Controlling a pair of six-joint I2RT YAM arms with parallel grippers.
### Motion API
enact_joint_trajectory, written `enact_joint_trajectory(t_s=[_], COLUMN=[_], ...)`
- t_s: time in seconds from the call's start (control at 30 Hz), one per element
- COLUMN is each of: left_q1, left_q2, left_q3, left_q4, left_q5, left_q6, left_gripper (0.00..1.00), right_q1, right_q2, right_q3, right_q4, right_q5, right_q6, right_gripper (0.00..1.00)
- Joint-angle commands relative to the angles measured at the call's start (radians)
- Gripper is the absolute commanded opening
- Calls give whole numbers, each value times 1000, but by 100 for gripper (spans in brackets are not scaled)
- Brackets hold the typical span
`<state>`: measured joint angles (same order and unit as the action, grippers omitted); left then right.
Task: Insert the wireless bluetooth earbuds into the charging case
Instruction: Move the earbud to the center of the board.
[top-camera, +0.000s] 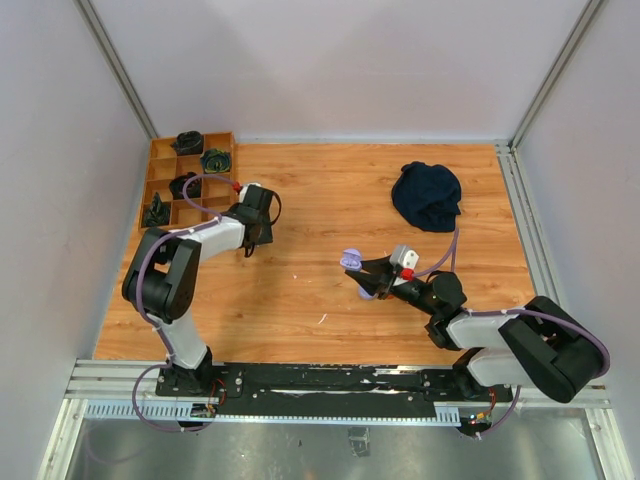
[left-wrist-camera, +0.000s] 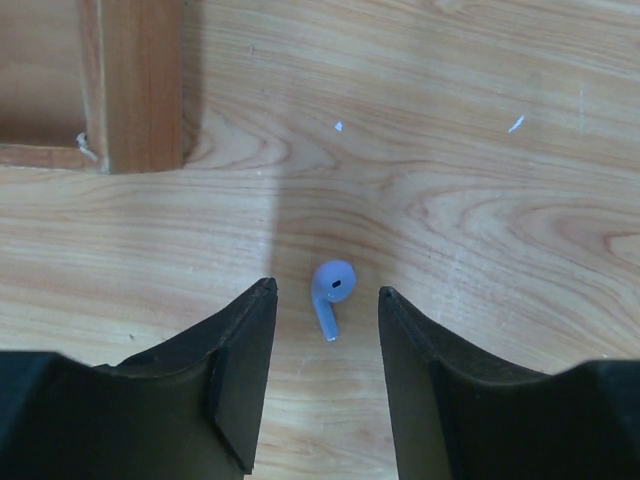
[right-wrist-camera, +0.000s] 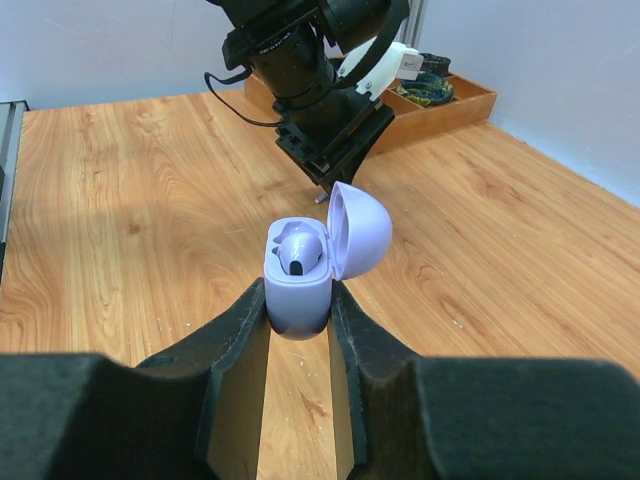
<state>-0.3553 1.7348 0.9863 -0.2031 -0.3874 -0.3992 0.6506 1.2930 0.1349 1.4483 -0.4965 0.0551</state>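
1. Mounting rail (top-camera: 320, 380), near edge. Carries both arm bases, left arm on the left and right arm on the right.

2. Right gripper (right-wrist-camera: 298, 302), right of centre. Its jaws are drawn narrow and clamped on the lower body of the charging case (right-wrist-camera: 297, 285).
- It holds the case upright above the tabletop (top-camera: 320, 200), with the hinged lid (right-wrist-camera: 358, 232) swung back to the right.
- This pose probably keeps the wells facing upward and unobstructed, so the case serves as a steady socket for the other arm to load.

3. Seated earbud (right-wrist-camera: 300, 252), pale lilac. It already sits in one well of the case. The second well cannot be clearly made out from this angle.

4. Left gripper (top-camera: 248, 240), left of centre, tipped down toward the wood.
- Its jaws stand moderately apart on either side of the loose earbud (left-wrist-camera: 332, 292), with a gap showing on each side. Nothing is held.
- The straddle looks like the set-up for a pinch across the bud's sides.

5. Loose earbud, pale lilac-blue. It lies flat on the tabletop between those jaws, rounded head to the far side and stem pointing back toward the wrist. This is the piece that remains to go into the case, which is well apart to the right.

6. Dark cloth (top-camera: 427, 195), far right. It lies bunched on the wood, away from both arms.

7. Wooden tray (top-camera: 158, 172), far left corner. Its compartments hold dark coiled items, and one corner of it lies just beyond the loose earbud.
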Motion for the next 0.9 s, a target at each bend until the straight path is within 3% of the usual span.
enact_joint_trajectory(t_s=[0.0,0.37,0.57,0.87], left_q1=[24,33,28,-39], left_q2=[35,98,56,-5], left_q3=[31,55,17,-47], left_q4=[27,-16,-56,-91], left_q5=[26,90,175,195], left_q6=[-4,13,9,7], left_gripper=[49,34,29,23], right_q1=[-20,-20,-20,-21], right_q2=[6,-4,-6,-22], right_q3=[-13,-20,-21,-23], right_q4=[71,71,72,71], right_q5=[-1,11,13,13], right_q6=[-19,-30,-31,-28], right_gripper=[5,5,5,5])
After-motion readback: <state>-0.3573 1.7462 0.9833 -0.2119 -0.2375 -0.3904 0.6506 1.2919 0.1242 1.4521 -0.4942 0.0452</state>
